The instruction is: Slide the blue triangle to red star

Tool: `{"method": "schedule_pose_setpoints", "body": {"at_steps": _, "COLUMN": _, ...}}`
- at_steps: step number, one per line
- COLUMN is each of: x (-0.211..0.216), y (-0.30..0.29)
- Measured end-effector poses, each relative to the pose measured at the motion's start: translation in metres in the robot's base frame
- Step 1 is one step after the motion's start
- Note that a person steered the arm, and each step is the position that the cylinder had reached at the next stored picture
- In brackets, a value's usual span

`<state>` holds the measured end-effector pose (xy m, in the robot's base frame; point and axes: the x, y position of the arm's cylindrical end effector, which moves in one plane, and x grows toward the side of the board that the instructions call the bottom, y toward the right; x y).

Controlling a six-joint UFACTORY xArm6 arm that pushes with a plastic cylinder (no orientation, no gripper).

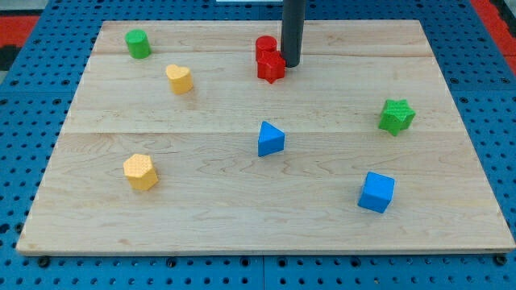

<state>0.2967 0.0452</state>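
Your end effector is a bare rod with no jaws to open or close, holding nothing; my tip (290, 64) sits near the bench's (242, 217) top edge, touching the right side of the red star (271, 68), with a red cylinder (264, 46) just behind the star. You'll find the blue triangle (270, 139) mid-bench, well apart from both
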Motion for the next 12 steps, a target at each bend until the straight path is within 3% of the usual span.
{"method": "schedule_pose_setpoints", "body": {"at_steps": 1, "x": 0.0, "y": -0.013}}
{"method": "schedule_pose_setpoints", "body": {"at_steps": 2, "x": 0.026, "y": 0.042}}
{"method": "schedule_pose_setpoints", "body": {"at_steps": 3, "x": 0.106, "y": 0.069}}
{"method": "schedule_pose_setpoints", "body": {"at_steps": 4, "x": 0.176, "y": 0.067}}
{"method": "schedule_pose_setpoints", "body": {"at_steps": 6, "x": 0.193, "y": -0.001}}
{"method": "schedule_pose_setpoints", "body": {"at_steps": 7, "x": 0.158, "y": -0.052}}
{"method": "schedule_pose_setpoints", "body": {"at_steps": 8, "x": 0.12, "y": -0.066}}
{"method": "schedule_pose_setpoints", "body": {"at_steps": 9, "x": 0.159, "y": -0.06}}
{"method": "schedule_pose_setpoints", "body": {"at_steps": 10, "x": 0.141, "y": -0.123}}
{"method": "schedule_pose_setpoints", "body": {"at_steps": 12, "x": 0.107, "y": -0.064}}
